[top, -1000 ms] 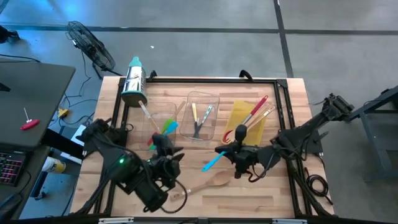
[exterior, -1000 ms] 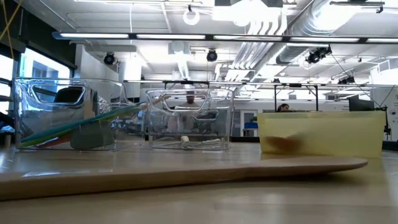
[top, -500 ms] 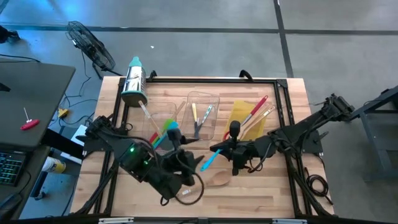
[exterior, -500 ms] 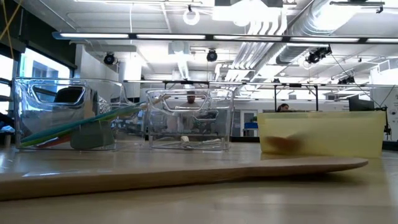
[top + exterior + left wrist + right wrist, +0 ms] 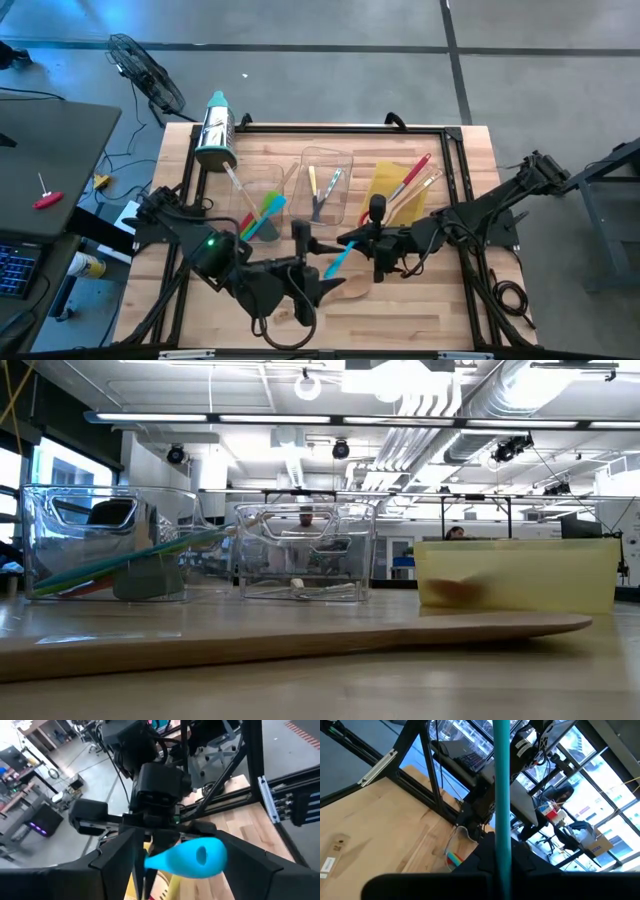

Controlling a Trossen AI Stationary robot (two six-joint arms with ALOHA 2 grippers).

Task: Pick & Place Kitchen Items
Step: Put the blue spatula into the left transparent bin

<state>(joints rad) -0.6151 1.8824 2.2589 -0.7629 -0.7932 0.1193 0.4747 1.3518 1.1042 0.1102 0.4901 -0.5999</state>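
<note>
1. Worktop (image 5: 420,310): a wooden surface inside a black frame. The strip along its near edge is bare except for the wooden spoon (image 5: 352,285). The far right corner is also bare.
2. Landmark: the clear middle bin (image 5: 325,187), holding small knives. A second clear bin (image 5: 262,200) stands just left of it and holds green, teal and red spatulas. A yellow bin (image 5: 385,180) stands just right of it, with a red utensil and wooden utensils lying across it.
3. Steel cylinder (image 5: 215,135): lies at the far left corner, well left of the middle bin.
4. Left hand (image 5: 325,288): nearer than the middle bin, next to the wooden spoon, fingers spread wide and holding nothing. One second ago it was nearer the left clear bin; it has since swung right along the near strip.
5. Right hand (image 5: 378,262): just near-right of the middle bin, clamped on the handle of a teal spatula (image 5: 338,262). The blade points toward the left hand. It has barely moved.
6. Wooden spoon: unmoved.
</note>
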